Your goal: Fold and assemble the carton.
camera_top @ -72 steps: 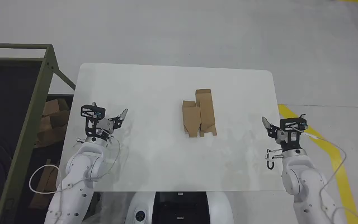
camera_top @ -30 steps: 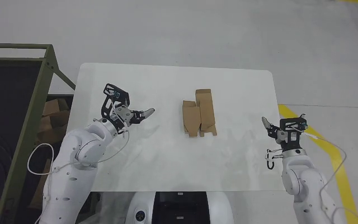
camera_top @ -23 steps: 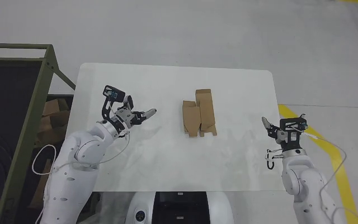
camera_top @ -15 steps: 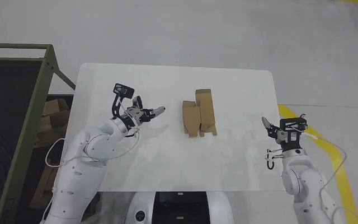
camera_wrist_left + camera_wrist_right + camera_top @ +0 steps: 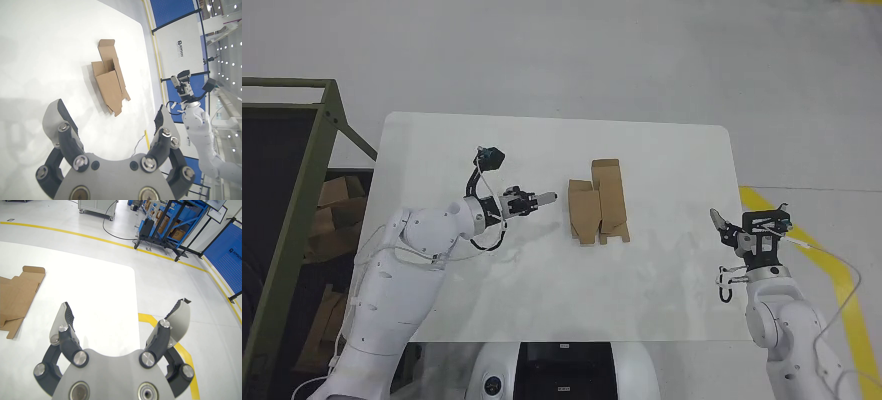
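A partly folded brown carton (image 5: 598, 201) lies near the middle of the white table (image 5: 662, 280), its flaps spread out; it also shows in the left wrist view (image 5: 110, 85) and the right wrist view (image 5: 18, 294). My left gripper (image 5: 538, 198) hovers just left of the carton, open and holding nothing (image 5: 111, 109). My right gripper (image 5: 747, 225) stays at the table's right edge, open and holding nothing (image 5: 124, 308), well away from the carton.
A green metal frame (image 5: 302, 180) with cardboard boxes (image 5: 337, 205) inside stands left of the table. Yellow floor tape (image 5: 802, 240) runs past the right edge. Bare table surface surrounds the carton on all sides.
My left arm has swung from the table's left side toward the carton, its gripper now close to the carton's left edge. The right arm and the carton have not moved.
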